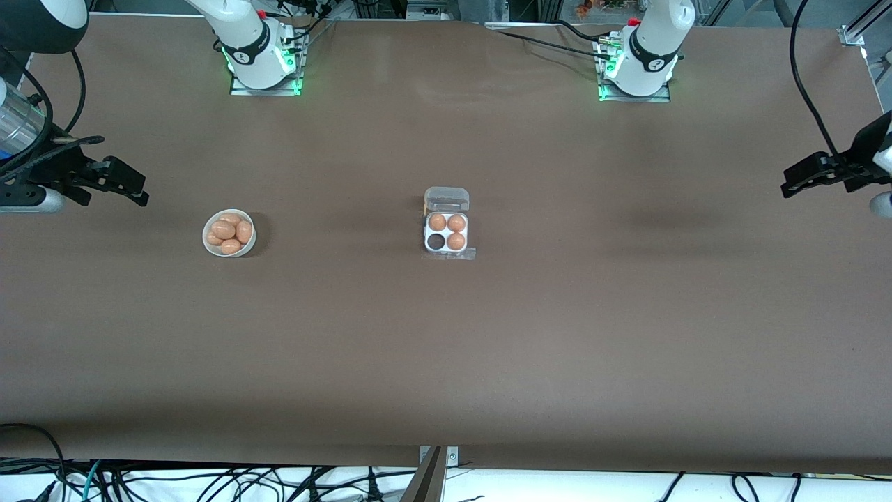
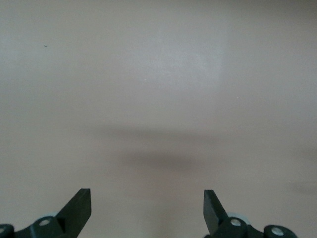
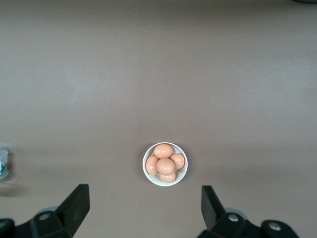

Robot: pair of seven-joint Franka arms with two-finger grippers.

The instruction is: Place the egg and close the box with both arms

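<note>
The box (image 1: 446,233) sits mid-table, its clear lid (image 1: 447,199) open and lying back toward the robots' bases. Three tan eggs (image 1: 456,241) fill its cells; the cell (image 1: 436,241) nearer the front camera toward the right arm's end is empty. Several like eggs (image 1: 228,231) lie in a round white bowl (image 1: 229,254) toward the right arm's end. My right gripper (image 1: 129,185) is open and empty, up in the air beside the bowl; its wrist view shows the eggs (image 3: 165,163) and bowl (image 3: 165,182) past its fingers (image 3: 74,201). My left gripper (image 1: 794,180) is open and empty over bare table (image 2: 147,206).
The brown table (image 1: 446,348) carries only the bowl and the box. An edge of the box (image 3: 3,161) shows at the border of the right wrist view. Both arm bases stand along the table's edge farthest from the front camera.
</note>
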